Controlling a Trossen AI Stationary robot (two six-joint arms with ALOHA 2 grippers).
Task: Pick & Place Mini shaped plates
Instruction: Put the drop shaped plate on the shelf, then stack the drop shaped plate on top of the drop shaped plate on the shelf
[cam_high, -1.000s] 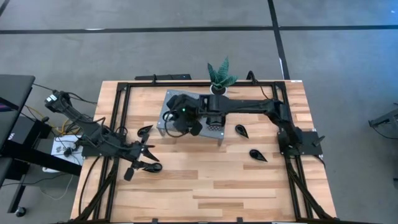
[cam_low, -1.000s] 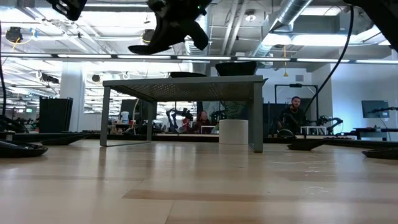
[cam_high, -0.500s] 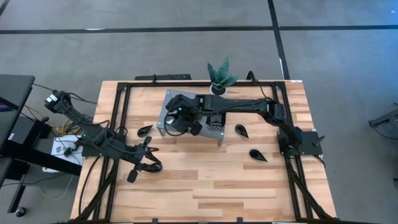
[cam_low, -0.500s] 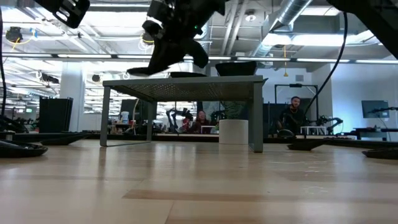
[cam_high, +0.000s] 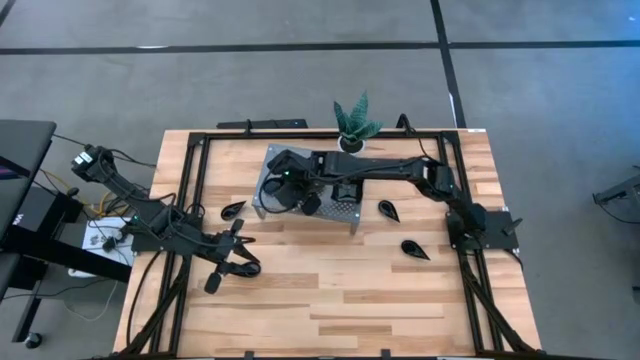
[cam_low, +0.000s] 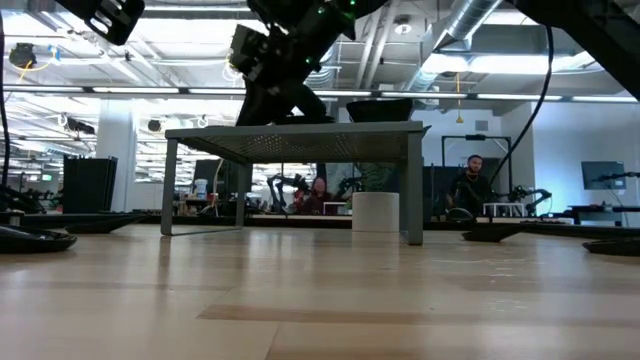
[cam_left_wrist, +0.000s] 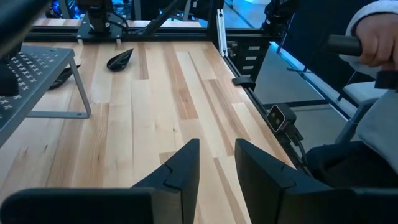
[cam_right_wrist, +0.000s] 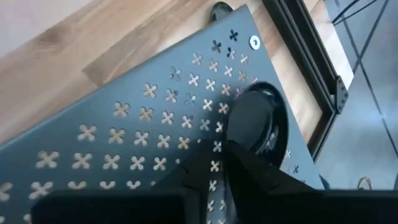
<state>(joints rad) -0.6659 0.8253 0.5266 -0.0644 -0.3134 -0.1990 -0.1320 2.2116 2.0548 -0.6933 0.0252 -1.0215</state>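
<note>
My right gripper (cam_high: 281, 192) (cam_right_wrist: 214, 163) reaches across to the left end of the grey perforated stand (cam_high: 345, 208) (cam_right_wrist: 124, 124) and is just opening to let go of a glossy black teardrop plate (cam_right_wrist: 256, 121), low over the stand's top (cam_low: 300, 132). Another black plate (cam_low: 380, 107) sits on the stand's top. Loose plates lie flat on the table: one left of the stand (cam_high: 233, 209), two to its right (cam_high: 388, 210) (cam_high: 415, 249). My left gripper (cam_high: 240, 260) (cam_left_wrist: 216, 163) hovers well above the table's left part, slightly open and empty; a plate (cam_high: 250, 268) lies partly hidden beside it. My right gripper has the teardrop plate's narrow end (cam_right_wrist: 231, 144) between its two parting fingers, slanting down from above. The plate's broad end (cam_right_wrist: 267, 118) lies over the stand's perforated top near its corner; whether it rests on the metal or hangs just above it I cannot tell.
A small green potted plant (cam_high: 353, 122) stands at the table's far edge behind the stand. A black frame rail (cam_high: 192, 180) runs along the table's sides. Bare wood (cam_high: 340, 290) fills the near half. A person's hand and sleeve (cam_left_wrist: 373, 50) show beyond the table edge.
My right gripper has come down with the plate from above the stand to the stand's top, shifting a little toward the far left corner. My left gripper sank slightly beside a plate, then stayed still.
</note>
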